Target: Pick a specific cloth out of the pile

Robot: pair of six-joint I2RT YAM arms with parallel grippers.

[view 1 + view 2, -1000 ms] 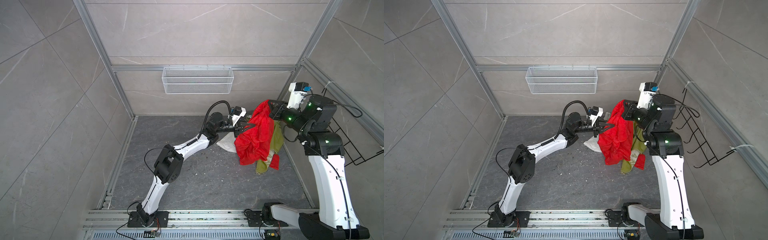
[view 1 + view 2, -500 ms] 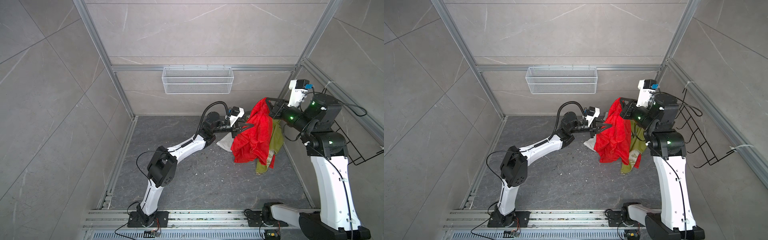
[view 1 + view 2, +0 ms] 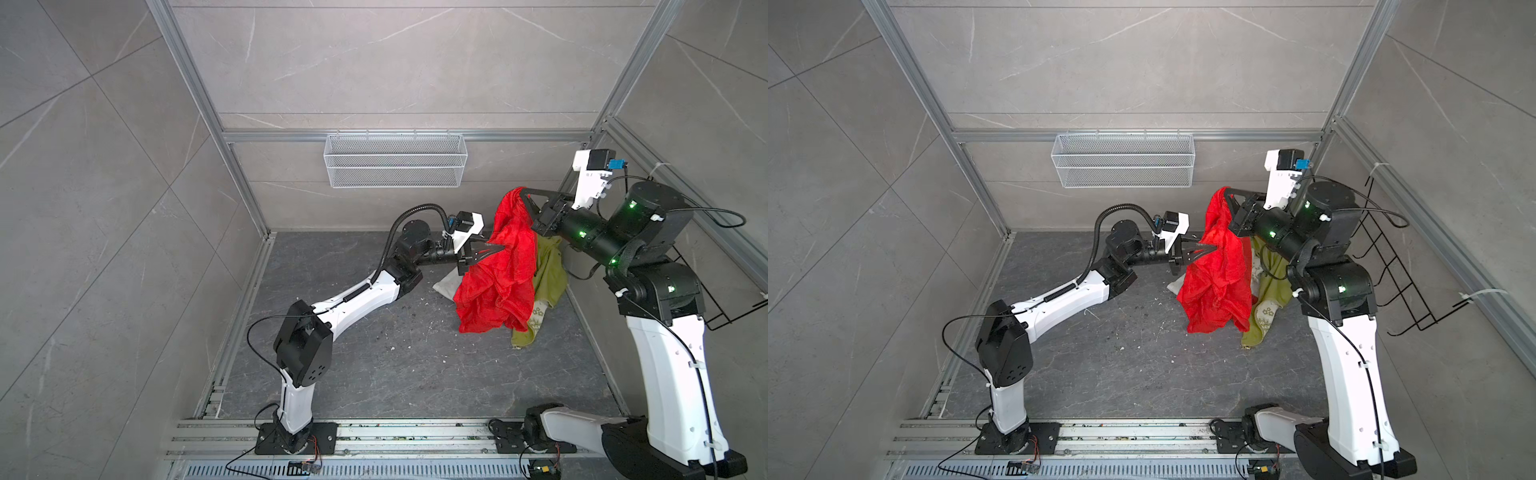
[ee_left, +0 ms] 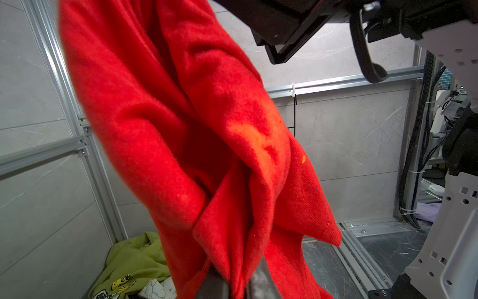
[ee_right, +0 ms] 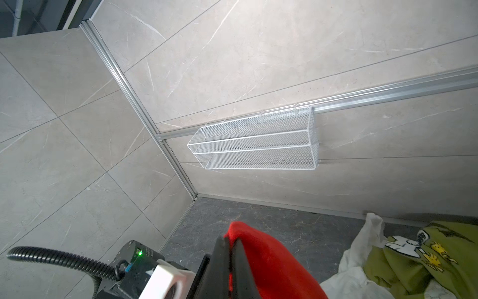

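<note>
The red cloth [image 3: 498, 274] [image 3: 1217, 282] hangs in the air above the floor at the back right. My right gripper [image 3: 523, 192] [image 3: 1226, 191] is shut on its top corner, and the right wrist view shows the red fabric [image 5: 271, 264] pinched in that gripper [image 5: 229, 240]. Lower down, my left gripper [image 3: 500, 249] [image 3: 1212, 248] is shut on a fold of the cloth's left side; red fabric [image 4: 181, 129] fills the left wrist view above that gripper [image 4: 238, 271]. Behind it lies the pile: an olive-green cloth [image 3: 548, 274] [image 5: 426, 259] and a white cloth [image 3: 446, 284] [image 5: 362, 259].
A white wire basket [image 3: 395, 160] [image 5: 253, 147] hangs on the back wall. A black wire rack [image 3: 1391, 270] is fixed to the right wall behind the right arm. Aluminium frame rails [image 3: 249, 291] edge the dark floor, which carries scattered crumbs.
My right gripper has risen a little and shifted left with the cloth's top corner. The left arm's elbow has swung left. The red cloth hangs slightly further left; both grips hold.
</note>
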